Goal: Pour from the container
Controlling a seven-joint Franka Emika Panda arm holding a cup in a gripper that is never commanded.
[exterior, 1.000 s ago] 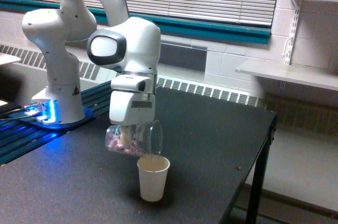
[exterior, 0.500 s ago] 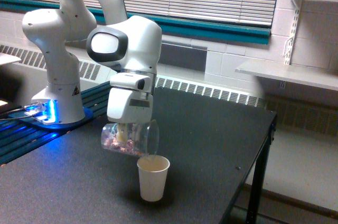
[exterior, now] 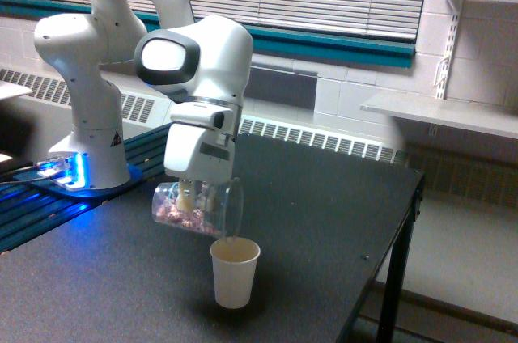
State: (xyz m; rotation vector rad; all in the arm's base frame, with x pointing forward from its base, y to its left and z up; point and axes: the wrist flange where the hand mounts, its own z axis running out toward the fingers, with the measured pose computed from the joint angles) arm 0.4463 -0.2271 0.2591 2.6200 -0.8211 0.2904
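The white arm's end effector (exterior: 194,194) clamps a clear container (exterior: 197,208) tipped nearly on its side, mouth toward the exterior view's right. Pinkish bits lie inside it, perhaps small candies. Its lip hangs just above a white paper cup (exterior: 235,273) standing upright on the dark table (exterior: 324,222).

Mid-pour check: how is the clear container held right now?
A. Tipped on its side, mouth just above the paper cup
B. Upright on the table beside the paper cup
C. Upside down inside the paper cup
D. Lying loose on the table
A: the hand holds the clear container nearly sideways, its mouth just over the white paper cup on the black table.
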